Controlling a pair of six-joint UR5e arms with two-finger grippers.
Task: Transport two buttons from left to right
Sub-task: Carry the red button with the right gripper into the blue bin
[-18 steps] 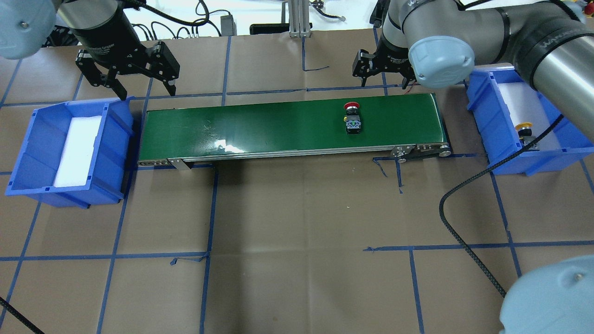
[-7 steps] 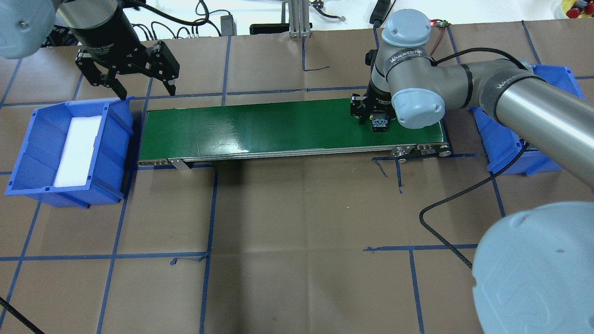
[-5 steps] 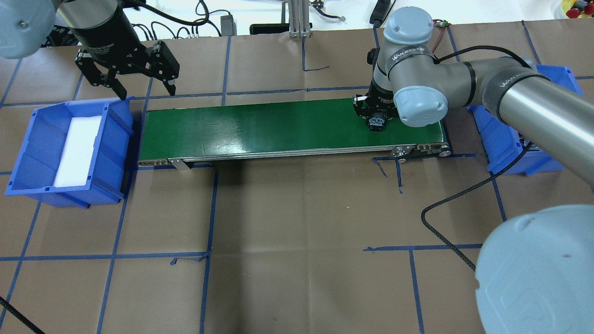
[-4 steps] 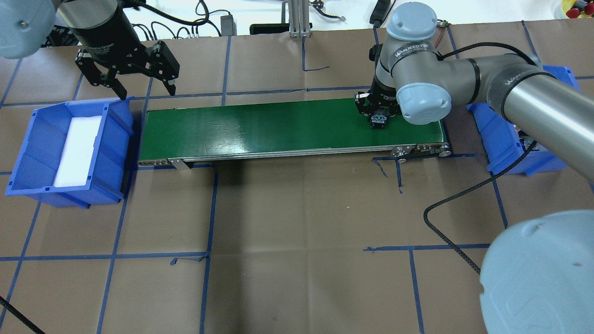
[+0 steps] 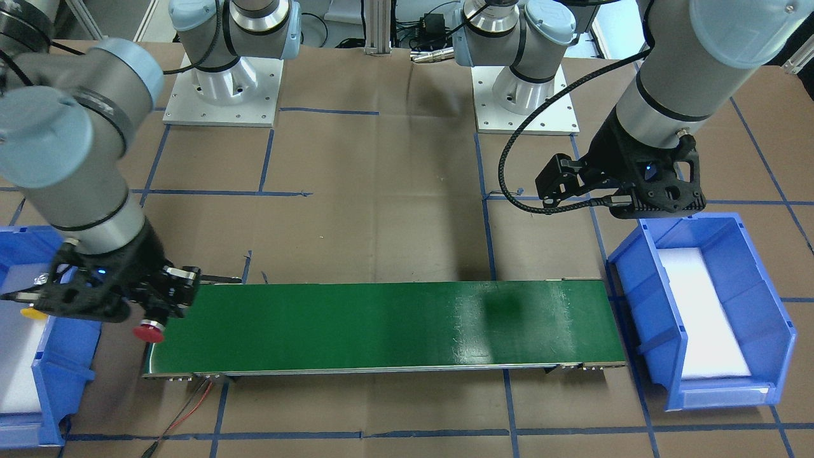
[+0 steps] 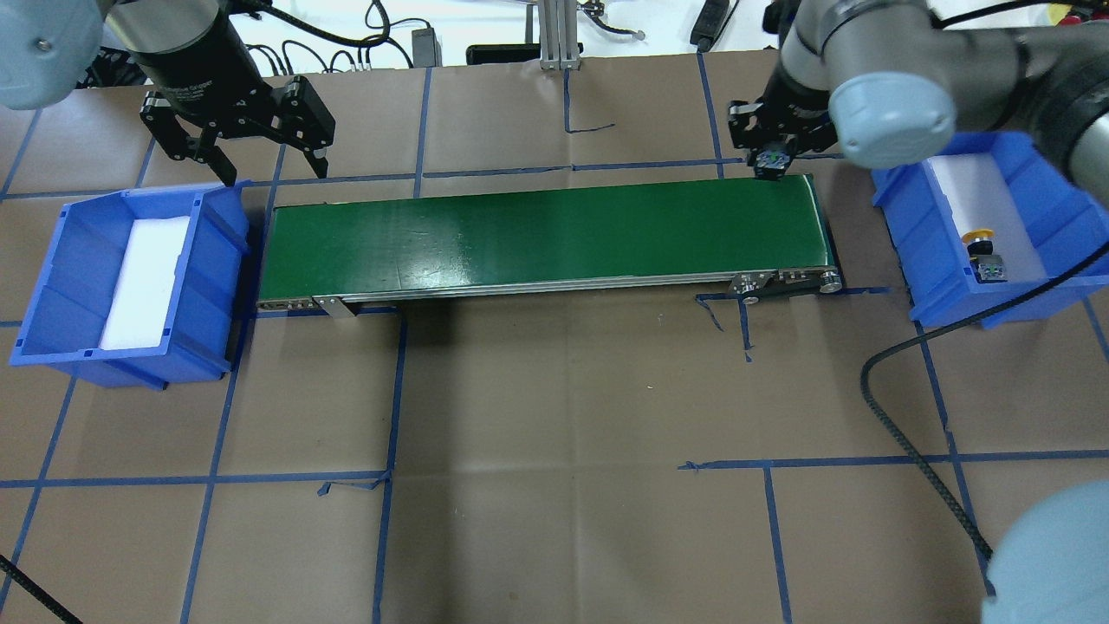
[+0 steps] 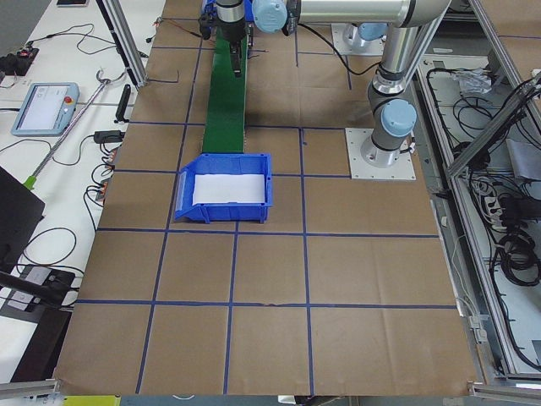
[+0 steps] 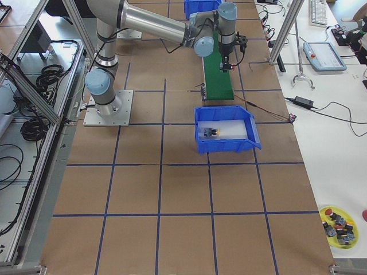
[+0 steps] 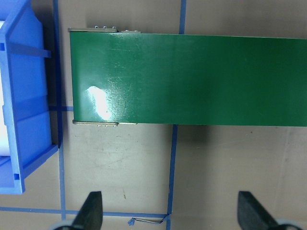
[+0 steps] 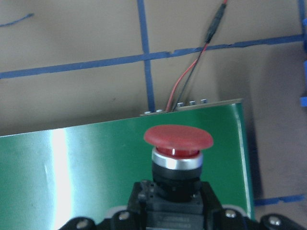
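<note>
My right gripper (image 6: 769,163) is shut on the red button (image 10: 178,139) and holds it in the air over the far right corner of the green conveyor (image 6: 520,234). The red cap (image 5: 147,332) points away from the robot. The yellow button (image 6: 983,247) lies on white foam inside the right blue bin (image 6: 901,225). Behind the left blue bin (image 6: 52,260), which holds only a white foam pad, my left gripper (image 6: 238,147) hangs open with nothing between its fingers (image 9: 91,213).
A black cable (image 6: 910,451) loops across the paper in front of the right bin. Red and black wires (image 5: 191,404) trail from the conveyor's right end. Blue tape lines grid the brown table cover. A yellow plate of spare parts (image 8: 339,222) sits far off.
The right gripper came down on the red button on the belt, shut on it, then lifted it and carried it back and right. The left arm has not moved.
</note>
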